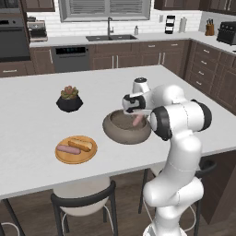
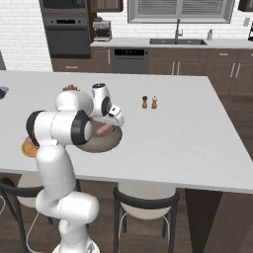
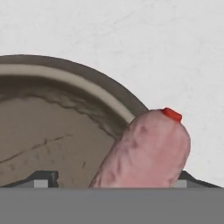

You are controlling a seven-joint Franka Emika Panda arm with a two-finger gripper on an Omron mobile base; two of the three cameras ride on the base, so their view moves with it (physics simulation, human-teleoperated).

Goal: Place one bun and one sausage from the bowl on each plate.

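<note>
My gripper (image 1: 138, 117) hangs over the grey-brown stone bowl (image 1: 115, 131), open around a pink sausage (image 1: 137, 121) that tilts just above the bowl's inside. In the hand view the sausage (image 3: 148, 148) lies between my fingertips (image 3: 43, 177), with the bowl's rim (image 3: 87, 85) curving behind it. The orange-tan plate (image 1: 60, 159) lies to the left of the bowl, nearer the front, and carries one bun (image 1: 81, 145) and one sausage (image 1: 67, 150). The grey-rimmed plate is out of view.
A black faceted plant pot (image 1: 69, 101) stands behind the orange plate. Two small shakers (image 2: 149, 102) sit on the counter right of the bowl. Stools (image 1: 83, 198) stand under the counter's front edge. The sink counter runs along the back wall.
</note>
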